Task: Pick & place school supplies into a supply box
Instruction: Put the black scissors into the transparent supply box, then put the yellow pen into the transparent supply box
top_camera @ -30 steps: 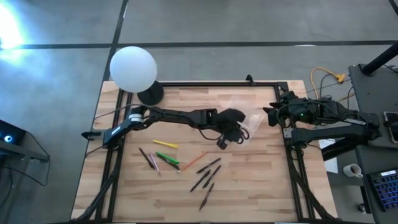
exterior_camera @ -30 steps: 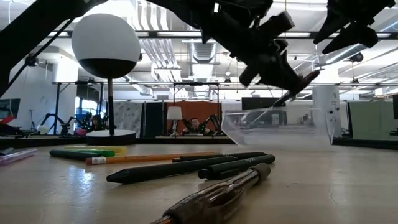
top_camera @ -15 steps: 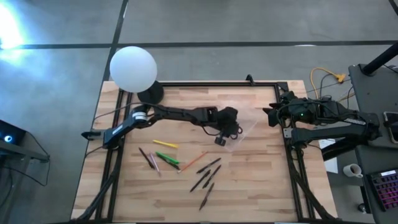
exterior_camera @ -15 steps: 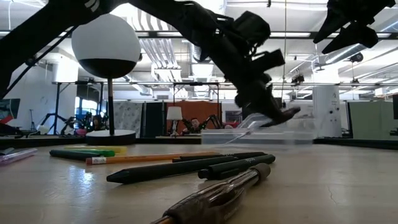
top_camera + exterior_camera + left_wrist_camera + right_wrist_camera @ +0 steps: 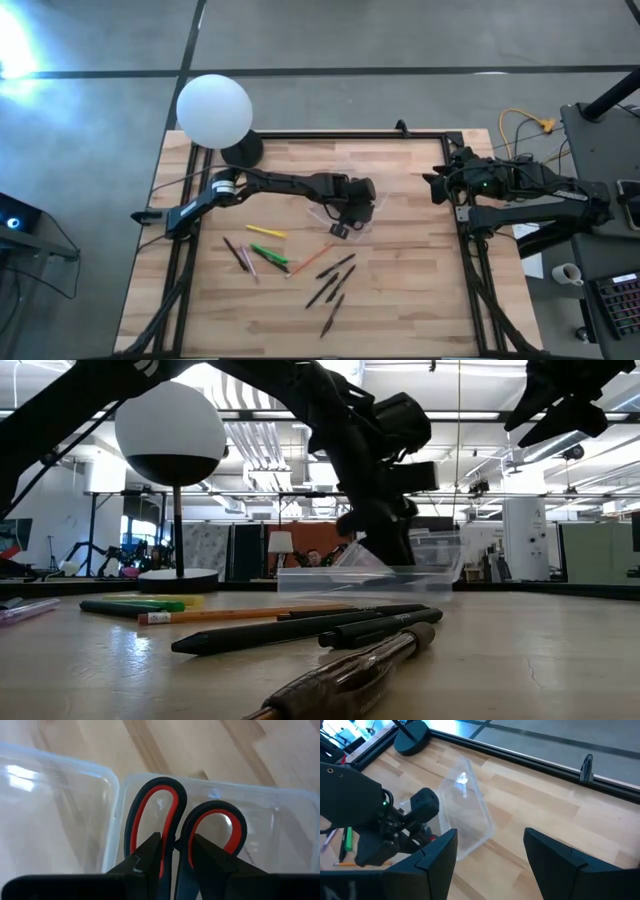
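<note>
Red-and-black scissors (image 5: 185,832) sat pinched between my left gripper's (image 5: 176,851) fingers (image 5: 145,857), handle loops out in front, over the clear supply box (image 5: 260,800) at mid-table. From above, that gripper (image 5: 340,226) hung at the box (image 5: 352,205). Pens and pencils (image 5: 330,275) lay scattered nearer the table's front. My right gripper (image 5: 490,845) waited spread wide at the right edge, holding nothing.

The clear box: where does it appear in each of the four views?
High view: the clear box is mid-table, under the left tool.
Low view: right of centre, behind the pens.
Left wrist view: it fills the picture, with red-handled scissors over it.
Right wrist view: centre.
Shared landmark: the left tool beside the box.
</note>
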